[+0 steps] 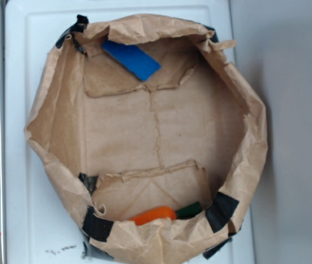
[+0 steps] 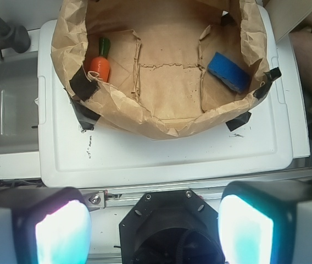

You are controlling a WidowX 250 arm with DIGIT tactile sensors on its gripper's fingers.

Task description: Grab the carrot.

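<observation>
The carrot (image 1: 155, 214) is bright orange with a dark green top and lies inside a brown paper bag (image 1: 62, 66), against the bag's near wall in the exterior view. In the wrist view the carrot (image 2: 99, 66) rests at the bag's far left, green end pointing away. My gripper (image 2: 154, 231) shows only in the wrist view, at the bottom edge, well short of the bag. It is open, with nothing between its pale fingers (image 2: 62, 234).
A flat blue block (image 1: 131, 59) lies at the opposite end of the bag (image 2: 161, 124). The bag, its rim rolled down and taped black, stands on a white tray (image 2: 161, 157). A black robot base (image 2: 167, 220) and a grey sink (image 2: 7, 110) are nearby.
</observation>
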